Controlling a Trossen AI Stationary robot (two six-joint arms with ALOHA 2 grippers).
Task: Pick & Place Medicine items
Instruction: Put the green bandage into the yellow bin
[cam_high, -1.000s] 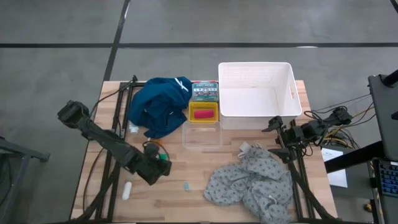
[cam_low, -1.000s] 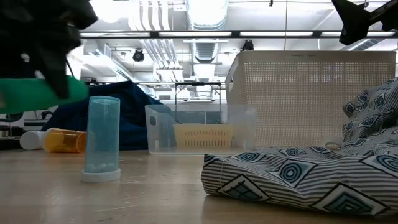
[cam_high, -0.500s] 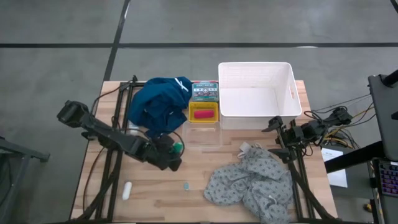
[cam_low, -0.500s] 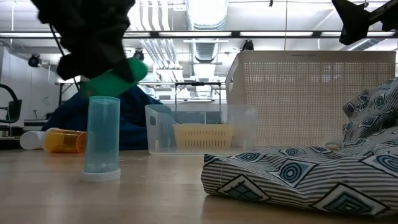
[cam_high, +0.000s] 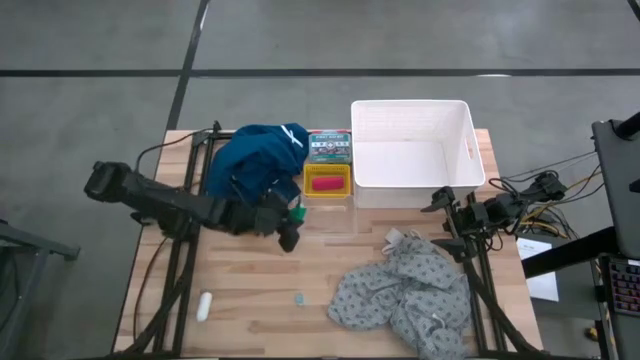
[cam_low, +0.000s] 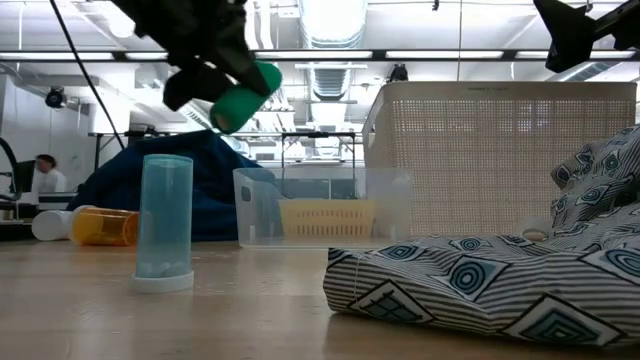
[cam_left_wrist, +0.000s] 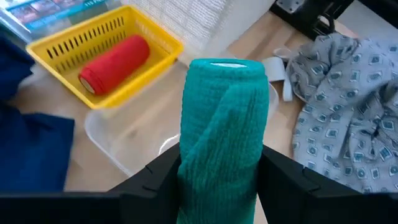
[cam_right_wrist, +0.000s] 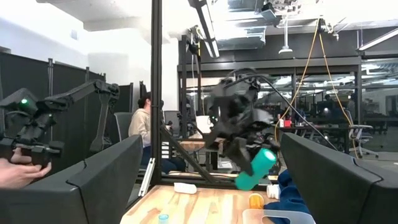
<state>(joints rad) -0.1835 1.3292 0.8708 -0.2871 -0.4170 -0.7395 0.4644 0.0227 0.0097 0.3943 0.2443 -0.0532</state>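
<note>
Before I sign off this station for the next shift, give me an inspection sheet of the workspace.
Surface: wooden table.
Job's things: green tube held; red tube in yellow basket; white tube, blue vial, orange bottle on the table.
Clutter: dark blue cloth, grey patterned cloth, white bin, clear tray.
Grippers: left gripper shut on green tube; right gripper open, parked.
Cables: bundle off the right edge.
Surroundings: seated person.

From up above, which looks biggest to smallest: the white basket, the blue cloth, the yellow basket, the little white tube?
1. white basket
2. blue cloth, though it is bunched up
3. yellow basket
4. white tube, by far the smallest
</note>
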